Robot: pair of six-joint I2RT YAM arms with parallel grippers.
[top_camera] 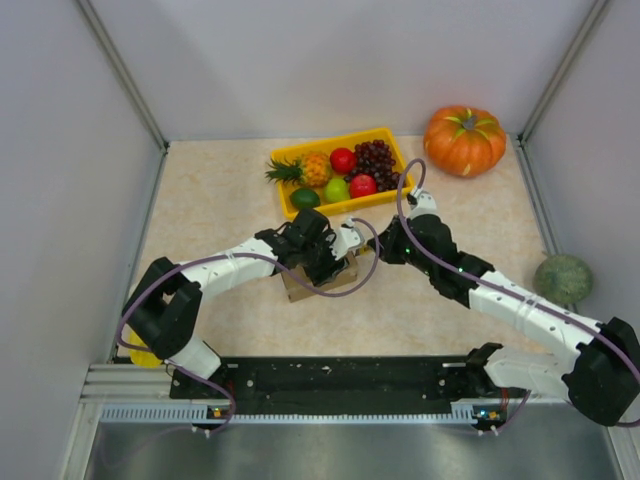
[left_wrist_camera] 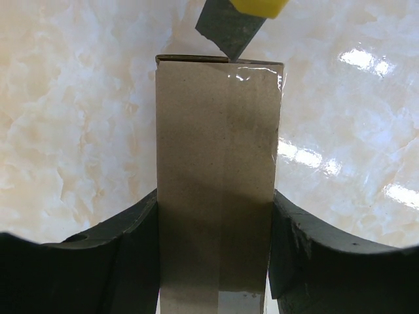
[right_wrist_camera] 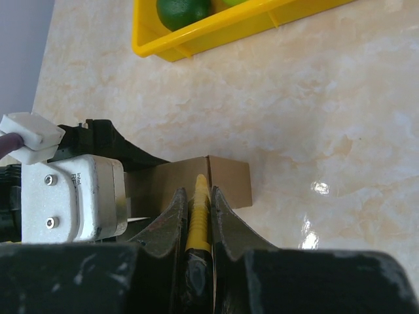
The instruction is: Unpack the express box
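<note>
- My left gripper (left_wrist_camera: 215, 219) clamps the box (left_wrist_camera: 219, 131) by both sides.
- My right gripper (right_wrist_camera: 198, 196), nearly closed, pinches a knife (right_wrist_camera: 196, 232) (blade tip on the box's far edge).

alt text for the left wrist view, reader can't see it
A brown cardboard box is gripped between the left gripper's two black fingers. A grey knife blade with a yellow handle touches the box's far edge, above a glossy beige marbled table.
</note>
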